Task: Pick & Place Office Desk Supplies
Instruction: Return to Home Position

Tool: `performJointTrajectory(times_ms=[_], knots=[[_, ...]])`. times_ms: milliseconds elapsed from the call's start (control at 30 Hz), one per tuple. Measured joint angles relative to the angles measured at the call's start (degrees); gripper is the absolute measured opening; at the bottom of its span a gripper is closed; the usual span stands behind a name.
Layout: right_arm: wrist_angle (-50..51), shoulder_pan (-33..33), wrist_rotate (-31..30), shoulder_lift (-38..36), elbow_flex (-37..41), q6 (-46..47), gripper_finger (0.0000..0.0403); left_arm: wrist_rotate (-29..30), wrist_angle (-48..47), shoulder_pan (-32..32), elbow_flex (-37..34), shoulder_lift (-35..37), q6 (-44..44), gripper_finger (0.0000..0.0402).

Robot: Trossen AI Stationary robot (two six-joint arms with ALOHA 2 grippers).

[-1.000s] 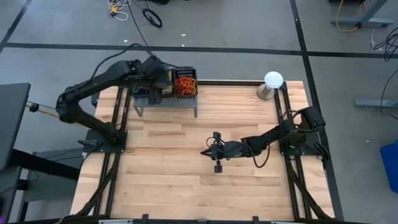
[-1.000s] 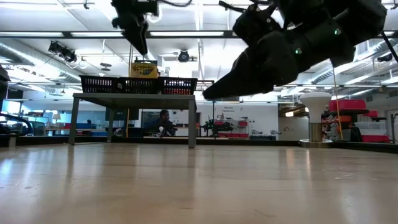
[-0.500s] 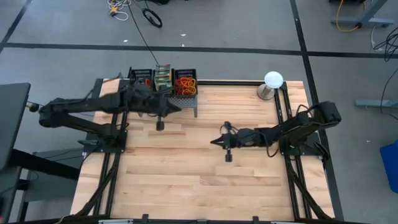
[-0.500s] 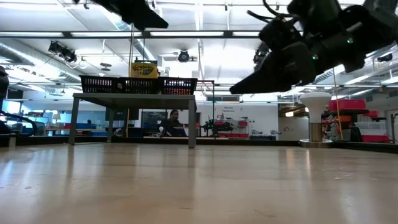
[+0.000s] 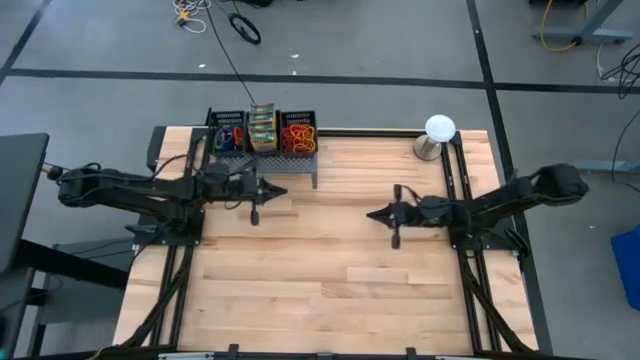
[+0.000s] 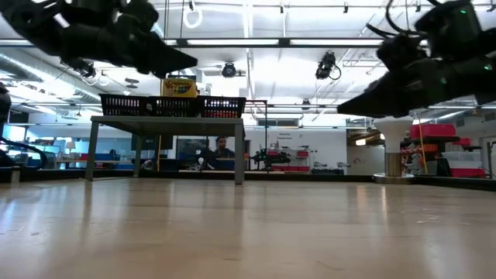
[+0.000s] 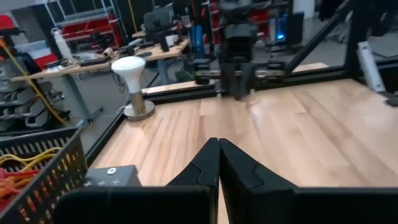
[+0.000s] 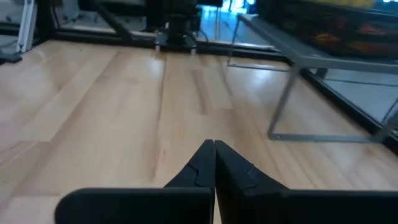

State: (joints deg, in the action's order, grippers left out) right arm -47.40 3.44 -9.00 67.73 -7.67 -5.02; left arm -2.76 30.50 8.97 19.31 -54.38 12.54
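A black wire basket stands on a grey metal stand at the table's far edge, left of the middle. In its middle compartment a yellow-and-green crayon box stands upright, its top showing above the rim. Orange and red rubber bands fill the right compartment. My left gripper is shut and empty. It points level toward the table's right, just in front of the stand. My right gripper is also shut and empty, pointing toward the table's left over the bare wood right of the middle.
A white flared lamp on a metal base stands at the far right corner. Black frame rails run along both sides by the arm bases. The wooden tabletop lies bare in the middle and near part.
My left gripper has come away from above the basket, sinking and going toward the table's near side, and has tipped from pointing down to level. My right gripper has drawn back from the table's middle toward the right edge. The crayon box stays in the basket.
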Motion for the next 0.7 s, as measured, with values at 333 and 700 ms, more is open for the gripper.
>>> performJointTrajectory(times_ms=[333,700], knots=[[13.39,-8.20,1.67,-22.22,7.18,0.03,0.0002,0.13,2.84,0.13,-8.97,15.81,-3.61,0.0008],[31.13,-15.12,11.43,-40.86,7.18,1.27,0.0001,-0.97,2.30,2.63,-18.87,31.91,-6.19,0.0008]])
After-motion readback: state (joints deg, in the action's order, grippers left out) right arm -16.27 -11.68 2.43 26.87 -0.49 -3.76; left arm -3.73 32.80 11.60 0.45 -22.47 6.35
